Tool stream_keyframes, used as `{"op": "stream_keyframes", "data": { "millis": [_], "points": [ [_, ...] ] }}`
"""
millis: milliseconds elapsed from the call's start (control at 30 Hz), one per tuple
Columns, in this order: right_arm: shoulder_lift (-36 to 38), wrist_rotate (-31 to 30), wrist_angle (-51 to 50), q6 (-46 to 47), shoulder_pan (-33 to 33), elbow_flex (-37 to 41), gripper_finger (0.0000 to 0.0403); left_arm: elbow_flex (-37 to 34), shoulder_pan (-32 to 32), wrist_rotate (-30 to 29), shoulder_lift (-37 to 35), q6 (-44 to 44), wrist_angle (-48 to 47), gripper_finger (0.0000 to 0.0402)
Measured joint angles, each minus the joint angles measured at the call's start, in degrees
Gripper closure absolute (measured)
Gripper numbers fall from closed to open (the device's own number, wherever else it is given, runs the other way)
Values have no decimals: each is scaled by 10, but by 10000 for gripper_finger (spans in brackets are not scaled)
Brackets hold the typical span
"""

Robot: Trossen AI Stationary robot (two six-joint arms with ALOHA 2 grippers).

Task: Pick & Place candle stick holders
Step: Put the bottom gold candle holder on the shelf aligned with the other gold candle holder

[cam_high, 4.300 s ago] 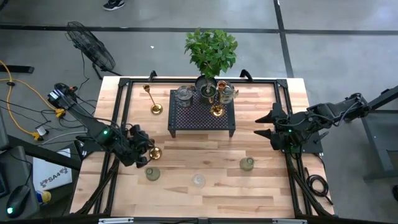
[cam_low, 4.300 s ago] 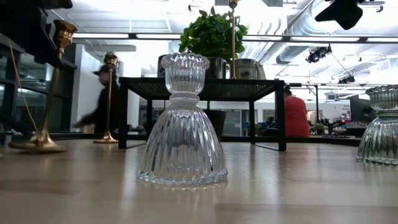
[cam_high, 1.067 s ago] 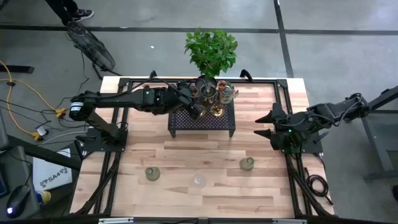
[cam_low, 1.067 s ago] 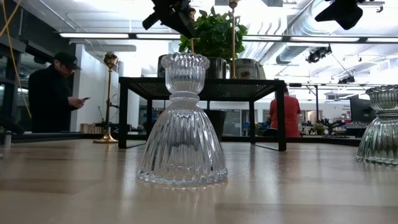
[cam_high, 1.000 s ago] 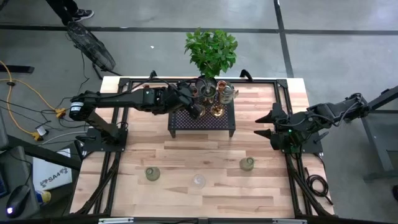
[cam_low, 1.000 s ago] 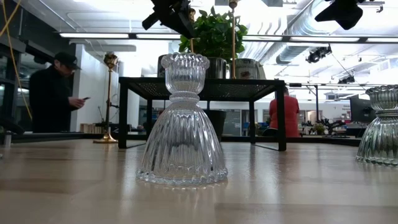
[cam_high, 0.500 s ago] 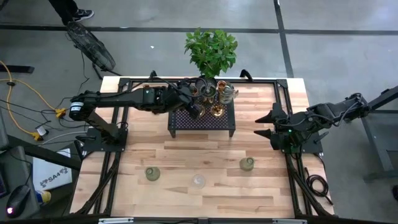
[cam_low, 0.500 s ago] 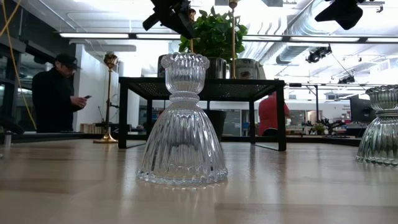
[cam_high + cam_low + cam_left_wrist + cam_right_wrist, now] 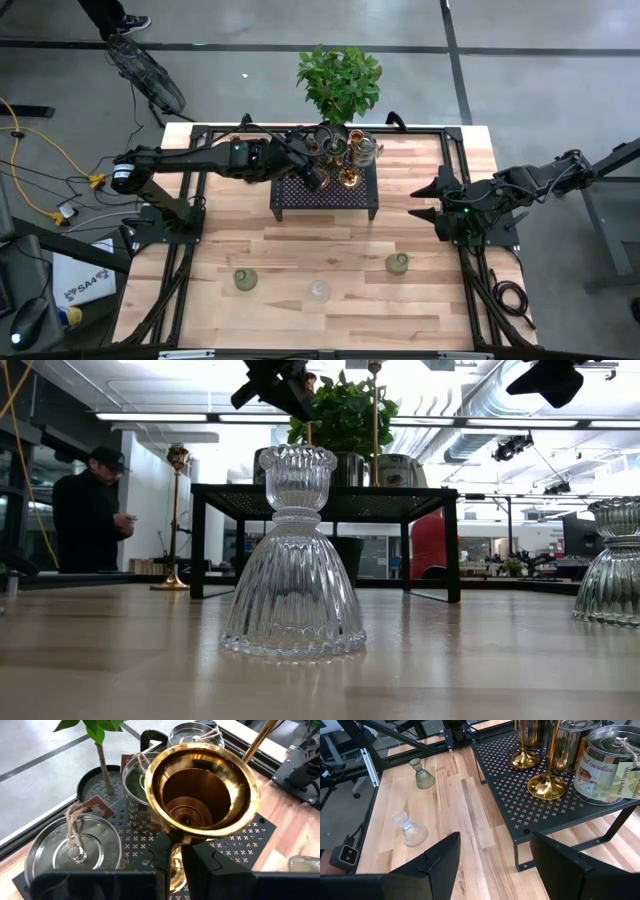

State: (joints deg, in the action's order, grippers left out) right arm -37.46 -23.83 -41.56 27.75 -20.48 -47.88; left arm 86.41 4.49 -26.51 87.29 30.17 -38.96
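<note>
While the left gripper (image 9: pixel 318 176) reaches over the black perforated stand (image 9: pixel 325 186), its jaws sit narrow around the slim stem of a brass candlestick (image 9: pixel 201 795), the dark fingers (image 9: pixel 200 865) pressed to either side of it in the left wrist view. Whether the stem is fully pinched or just barely loosened is hard to judge from there. Directly above the jaws flares the candlestick's wide brass cup. Just beyond the jaws stand lidded silver tins (image 9: pixel 75 851), a second brass stick (image 9: pixel 260 735) and the pot of the green plant (image 9: pixel 340 80).

Over at the table's right side, the right gripper (image 9: pixel 422 201) hangs with its jaws apart and nothing between them. Ahead of those jaws, on the stand, are two round brass bases (image 9: pixel 546 786) and a labelled candle tin (image 9: pixel 610 762). Farther out on the bare wood, well clear of both pairs of jaws, stand a clear glass holder (image 9: pixel 410 827) and a dull greenish holder (image 9: pixel 422 775); another greenish holder (image 9: pixel 397 263) stands on the wood near the right gripper.

A person in dark clothes (image 9: pixel 90 510) stands in the room beyond the table.
</note>
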Motion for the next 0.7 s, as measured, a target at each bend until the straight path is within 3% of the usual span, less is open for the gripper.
{"op": "stream_keyframes", "data": {
  "millis": [533,700],
  "points": [
    [0,0,0,0,0,0,170,0,0,16,0,-41,10,366],
    [0,0,0,0,0,0,170,0,0,14,0,-49,21,329]
  ]
}}
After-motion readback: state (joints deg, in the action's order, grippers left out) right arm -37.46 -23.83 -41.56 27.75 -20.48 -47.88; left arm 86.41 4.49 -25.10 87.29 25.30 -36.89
